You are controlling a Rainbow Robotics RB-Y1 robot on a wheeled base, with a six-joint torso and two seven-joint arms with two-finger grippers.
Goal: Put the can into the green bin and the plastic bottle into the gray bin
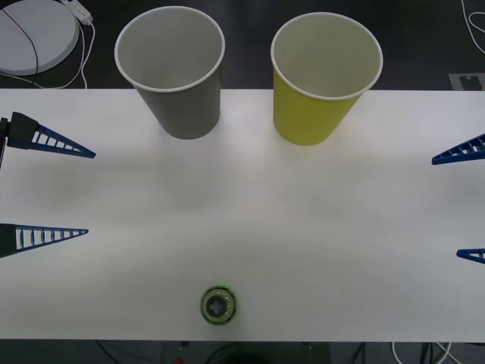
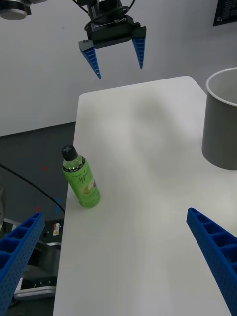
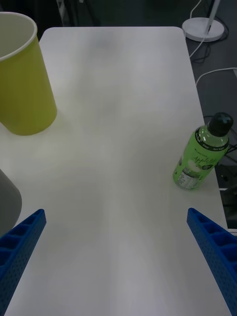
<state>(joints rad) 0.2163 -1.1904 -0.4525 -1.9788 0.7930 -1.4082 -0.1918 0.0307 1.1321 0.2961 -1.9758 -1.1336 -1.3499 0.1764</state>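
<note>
The gray bin [image 1: 182, 106] stands at the back of the white table, left of the green bin [image 1: 314, 114]; both are upright. The plastic bottle [image 1: 219, 305] stands upright at the table's front edge, midway between the arms, also clear in the wrist views [image 2: 82, 180] [image 3: 200, 155]. The can is out of view. My left gripper [image 1: 91, 193] hovers open at the table's left side, holding nothing. My right gripper [image 1: 445, 208] is open at the right side, also holding nothing. Both are far from the bottle and the bins.
The white table [image 1: 250, 220] is bare between the bins and the bottle. A round white base [image 1: 34, 34] with a cable lies on the dark floor behind the table's back left corner. More cables hang below the front edge.
</note>
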